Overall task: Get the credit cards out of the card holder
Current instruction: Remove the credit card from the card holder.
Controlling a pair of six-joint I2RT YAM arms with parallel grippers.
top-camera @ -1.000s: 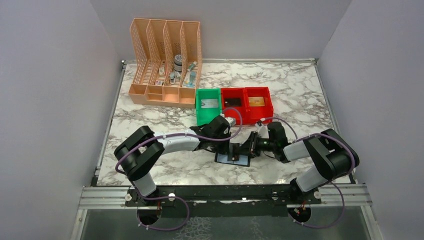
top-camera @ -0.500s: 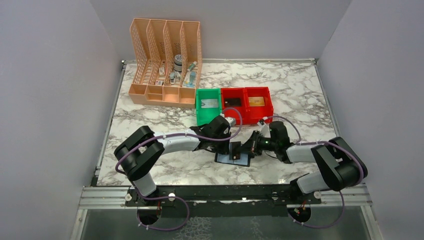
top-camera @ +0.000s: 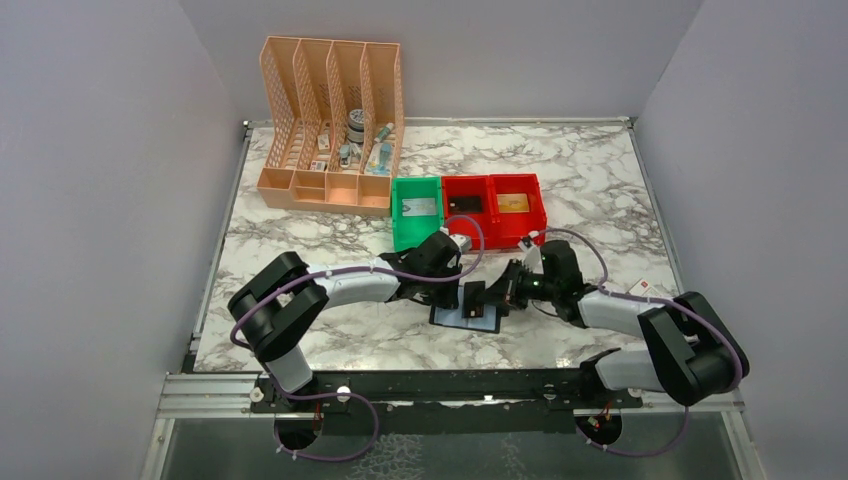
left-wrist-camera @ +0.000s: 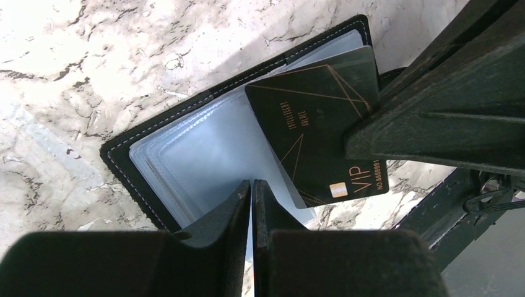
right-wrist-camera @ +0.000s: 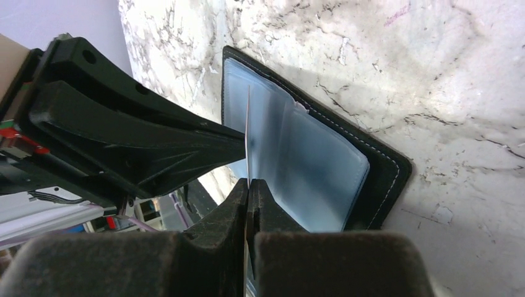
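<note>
Pull the black card (left-wrist-camera: pixel 309 124) (partly out) straight right in the clamped right gripper (right-wrist-camera: pixel 249 183), near-closed left gripper (left-wrist-camera: pixel 251 185) pinning the card holder (left-wrist-camera: pixel 117 154).

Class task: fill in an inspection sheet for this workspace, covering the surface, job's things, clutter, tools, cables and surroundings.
Surface: marble-patterned table.
Job's things: card holder lies open before the arms; black card above it; white card near the right edge.
Clutter: peach organizer holding small items; green bin and red bins behind.
Tools: left tool shut, tips on the holder's sleeve; right tool shut on the black card.
Cables: purple cables along both arms.
Surroundings: plain grey walls.
</note>
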